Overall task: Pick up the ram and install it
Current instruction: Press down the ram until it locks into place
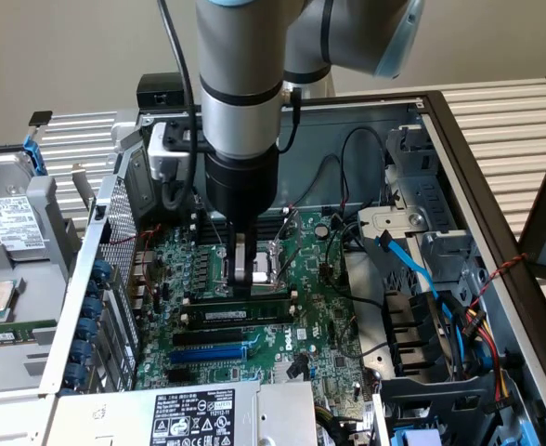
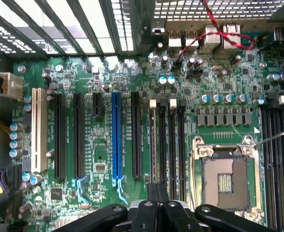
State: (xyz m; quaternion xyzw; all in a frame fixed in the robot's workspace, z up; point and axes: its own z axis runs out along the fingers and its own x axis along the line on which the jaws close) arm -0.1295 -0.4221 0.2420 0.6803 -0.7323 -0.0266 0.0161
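Ram [image 1: 239, 314] sits in a motherboard [image 1: 310, 316] slot, jaws pressed together just above it.

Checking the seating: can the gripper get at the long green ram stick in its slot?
Likely yes: the gripper is right above the long green ram stick, with nothing between them.

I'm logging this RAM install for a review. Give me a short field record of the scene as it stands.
setting: open computer case with green motherboard
ram: lying in a memory slot, beside the CPU socket
gripper: fingers shut, directly above the ram, pointing down at it
contact: cannot tell whether it presses on the ram
other slots: black ones and a blue one, empty
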